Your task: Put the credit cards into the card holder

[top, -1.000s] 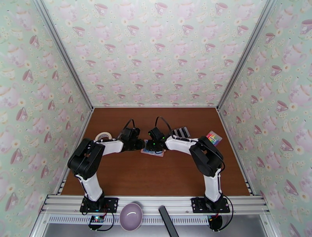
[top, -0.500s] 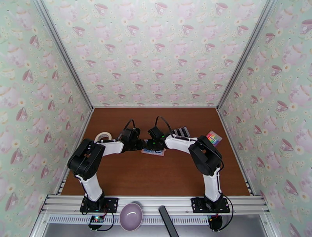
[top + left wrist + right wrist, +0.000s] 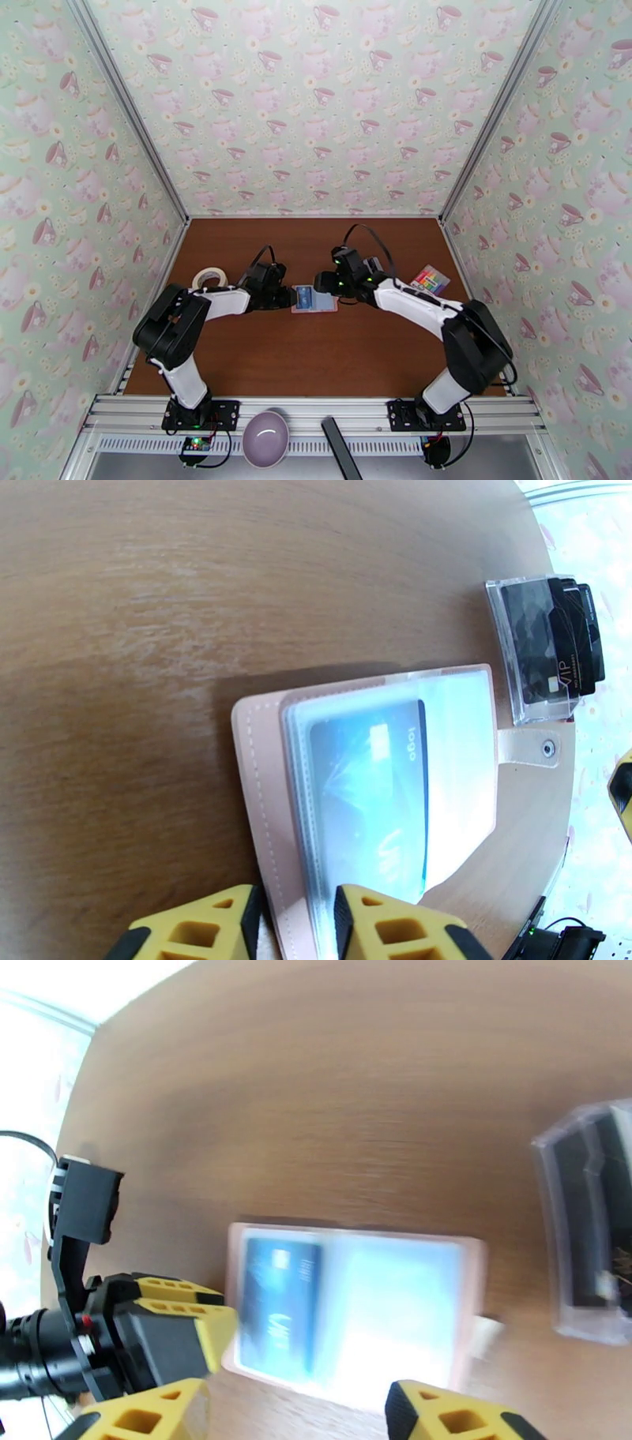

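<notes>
The right gripper (image 3: 296,1410) hangs spread and empty near the open card holder (image 3: 257,780), credit cards (image 3: 553,638) just past its snap tab (image 3: 529,748), while the left gripper (image 3: 296,898), straddling its opposite edge with an unclear hold, may let it slide.

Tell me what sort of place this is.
Probably a robot data-collection booth: a brown table boxed in by teacup-wallpapered walls on an aluminium frame, with a left arm and a right arm bolted at its near edge.
</notes>
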